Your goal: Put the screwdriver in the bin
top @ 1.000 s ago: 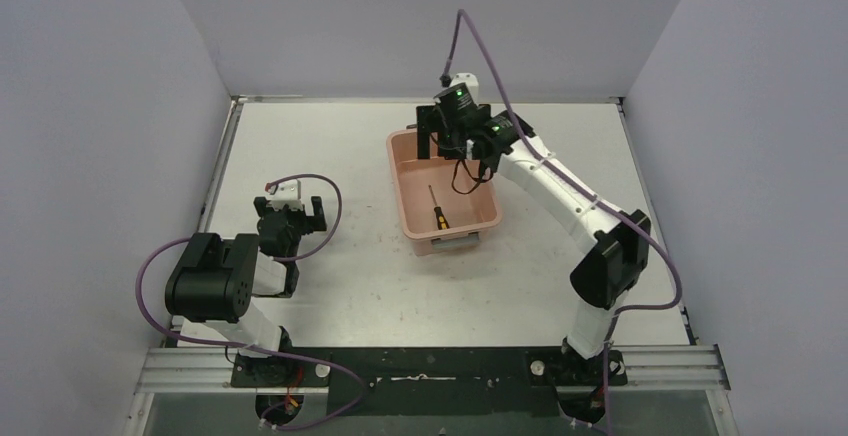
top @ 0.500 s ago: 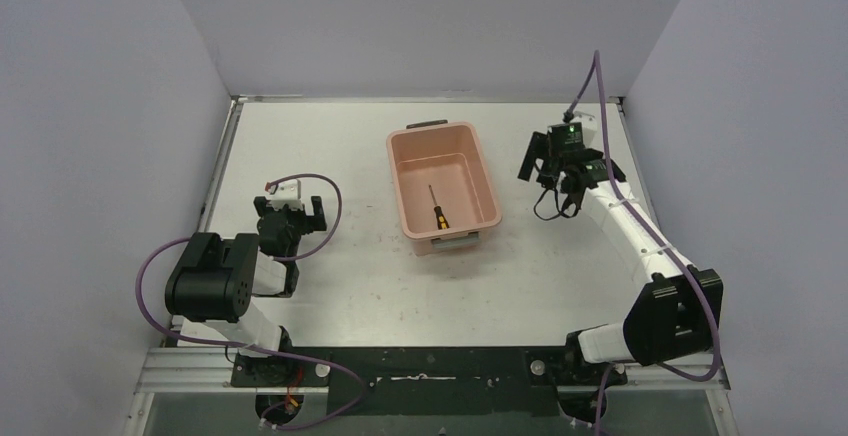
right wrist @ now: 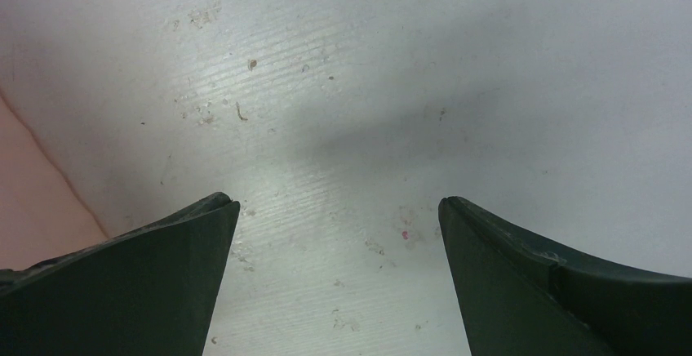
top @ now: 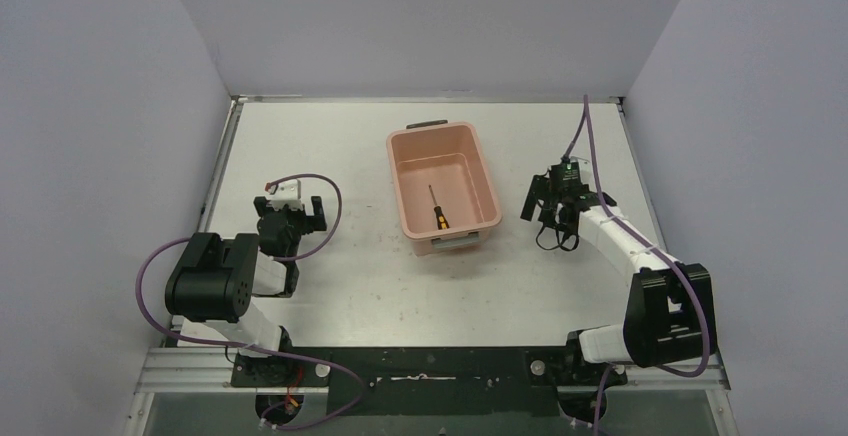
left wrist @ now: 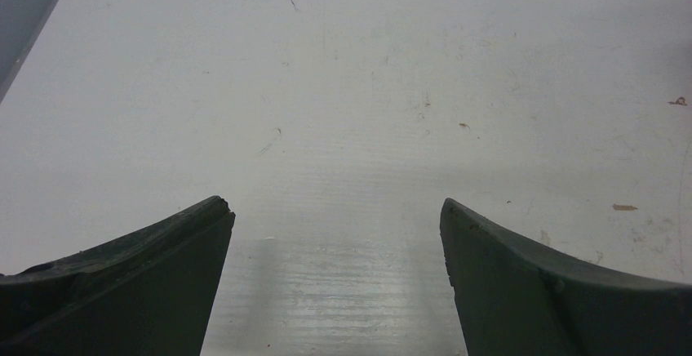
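**Screwdriver lies in the bin, both end effectors open and empty**

The screwdriver is inside the salmon-pink bin, flat on its floor and closer to the near end. Its thin shaft points toward the far wall and its black and orange-yellow handle points toward the arm bases. Nothing is touching it. The bin sits upright about mid-worktop, long axis running away from the arms. It has a dark handle at the far short end and a pale grey handle at the near one.

The right end effector hangs just off the bin's right side, clear of it and tilted down at the white surface. In its wrist view the right end effector has its two dark fingers spread wide with only scuffed, speckled worktop between them. A sliver of the pink bin shows at the left edge of that view. It carries nothing.

The left end effector is well away on the left half of the worktop, its arm folded back close to its base. From its wrist camera the left end effector is also parted wide, with bare, lightly scratched surface showing in the gap and nothing between the fingers.

A purple cable loops up from the right wrist, and another purple cable curls around the left.
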Tool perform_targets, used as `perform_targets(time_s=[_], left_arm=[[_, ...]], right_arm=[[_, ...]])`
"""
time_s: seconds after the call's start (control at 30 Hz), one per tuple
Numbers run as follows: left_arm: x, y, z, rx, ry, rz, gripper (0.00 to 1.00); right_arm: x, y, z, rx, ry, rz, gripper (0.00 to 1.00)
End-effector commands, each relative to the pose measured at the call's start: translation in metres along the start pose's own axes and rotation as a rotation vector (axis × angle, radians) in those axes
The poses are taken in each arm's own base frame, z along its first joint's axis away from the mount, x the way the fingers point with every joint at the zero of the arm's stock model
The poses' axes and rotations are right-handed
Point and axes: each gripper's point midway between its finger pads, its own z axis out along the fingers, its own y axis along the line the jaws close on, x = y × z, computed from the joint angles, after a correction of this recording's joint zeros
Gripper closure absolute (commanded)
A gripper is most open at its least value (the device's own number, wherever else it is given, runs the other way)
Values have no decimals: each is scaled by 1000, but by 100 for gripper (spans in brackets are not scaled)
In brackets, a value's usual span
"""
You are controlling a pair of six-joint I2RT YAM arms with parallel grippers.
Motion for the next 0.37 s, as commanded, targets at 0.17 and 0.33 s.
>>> perform_targets(time_s=[0.17, 0.33], left_arm=[[-17, 1, 5, -7, -54, -4, 3], [-16, 1, 5, -9, -54, -5, 3]], right_arm=[[-27, 13, -9, -69, -108, 36, 0], [-30, 14, -17, -84, -129, 43, 0]])
